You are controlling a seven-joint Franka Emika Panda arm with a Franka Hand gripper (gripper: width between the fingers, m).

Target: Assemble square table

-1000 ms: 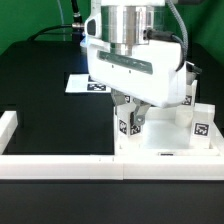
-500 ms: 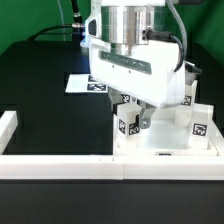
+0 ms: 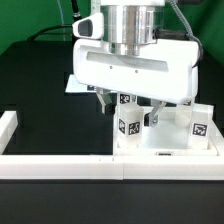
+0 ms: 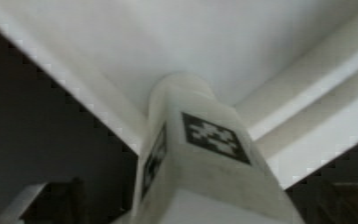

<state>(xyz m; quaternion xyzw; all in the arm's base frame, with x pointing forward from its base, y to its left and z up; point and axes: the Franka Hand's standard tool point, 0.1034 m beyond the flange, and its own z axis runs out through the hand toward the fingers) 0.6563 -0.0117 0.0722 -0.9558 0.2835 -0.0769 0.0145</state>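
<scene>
Up close on a short white plastic leg (image 4: 197,165) with a square black-and-white tag (image 4: 217,138) on the face turned toward the camera. Fills the middle, pretty blurry. Behind it, the white plastic square tabletop (image 4: 176,40), with a raised rim (image 4: 309,125) running diagonally. Dark black table surface (image 4: 34,130) off to one side. Two dark blurry fingertips (image 4: 51,200) at the edge, either side of the leg; contact hard to make out.
</scene>
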